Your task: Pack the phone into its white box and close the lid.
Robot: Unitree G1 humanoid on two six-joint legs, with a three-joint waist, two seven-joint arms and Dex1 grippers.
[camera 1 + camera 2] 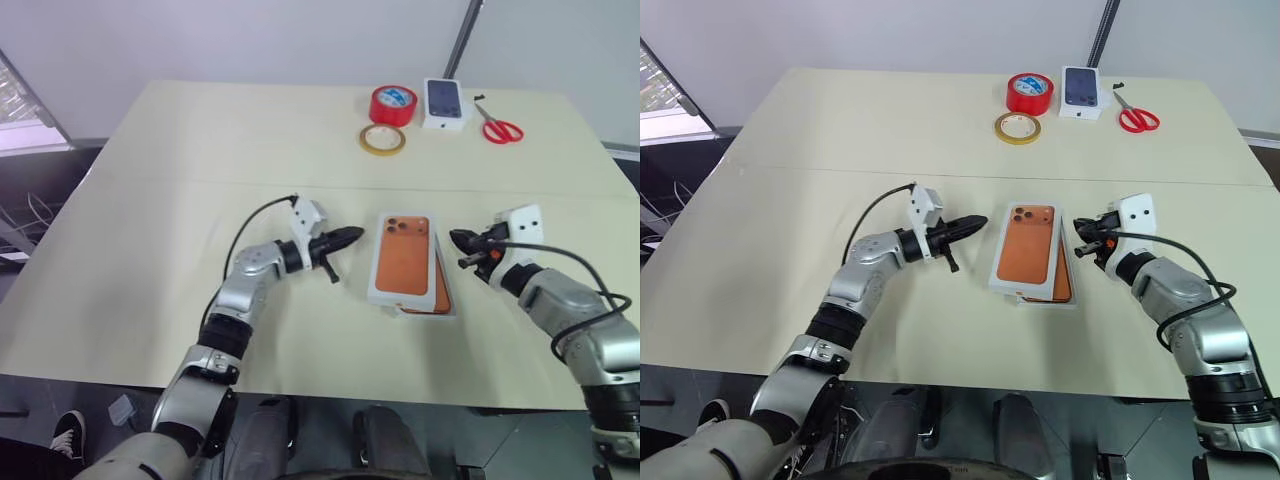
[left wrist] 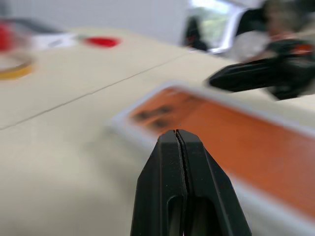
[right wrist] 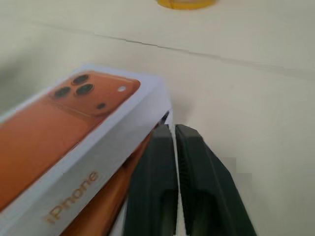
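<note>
The lid (image 1: 403, 255) lies mid-table with an orange phone printed on its top face. It sits askew over the white box (image 1: 432, 313), which shows a thin rim at the near edge. An orange strip of the phone (image 1: 442, 285) peeks out along the lid's right side. My left gripper (image 1: 358, 235) is shut and empty, pointing at the lid's left edge from a short gap away. On the other side, my right gripper (image 1: 455, 237) is also shut and empty, its tip close to the lid's far right corner (image 3: 162, 105).
At the table's far side are a red tape roll (image 1: 393, 104), a yellow tape roll (image 1: 382, 139), a small white carton picturing a dark phone (image 1: 445, 103) and red scissors (image 1: 500, 128). The table (image 1: 150, 250) has bare room to the left and near its front edge.
</note>
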